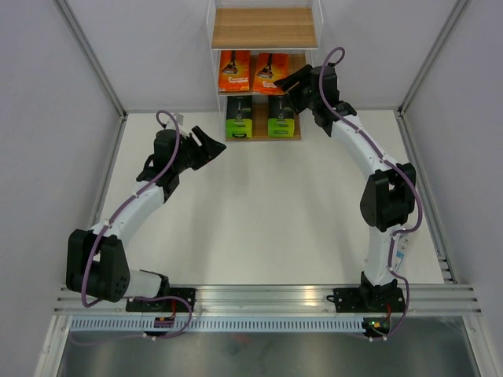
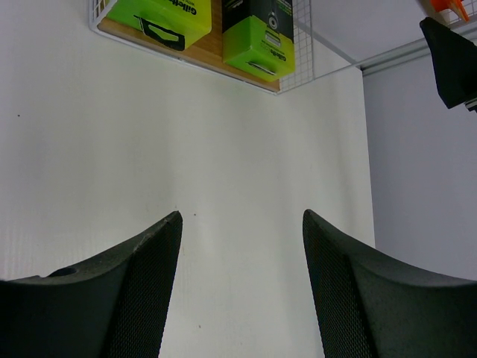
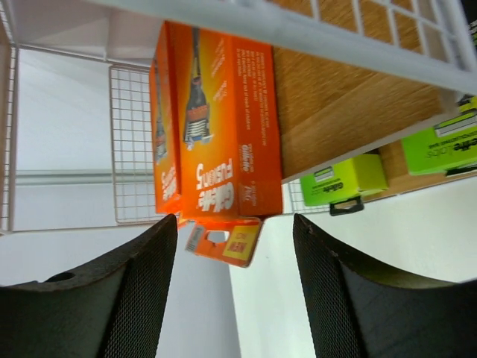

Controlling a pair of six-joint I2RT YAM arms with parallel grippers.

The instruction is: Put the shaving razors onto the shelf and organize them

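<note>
The shelf (image 1: 264,28) stands at the back centre, a white frame with wooden boards. Two orange shaving razors (image 1: 234,72) (image 1: 269,72) lie side by side on its middle board, and two green-and-black ones (image 1: 239,118) (image 1: 280,118) on the bottom board. My right gripper (image 1: 289,82) is at the right orange pack (image 3: 223,134), open. That pack's hang tab lies between the fingers, touching neither. My left gripper (image 1: 211,146) hovers open and empty over the table, left of the shelf's foot. In the left wrist view, the green packs (image 2: 261,37) are ahead.
White wire mesh (image 3: 134,142) closes the shelf's sides and back. Grey walls with metal rails (image 1: 94,63) enclose the white table (image 1: 259,212) on three sides. The right arm's dark finger (image 2: 451,56) shows at the edge of the left wrist view.
</note>
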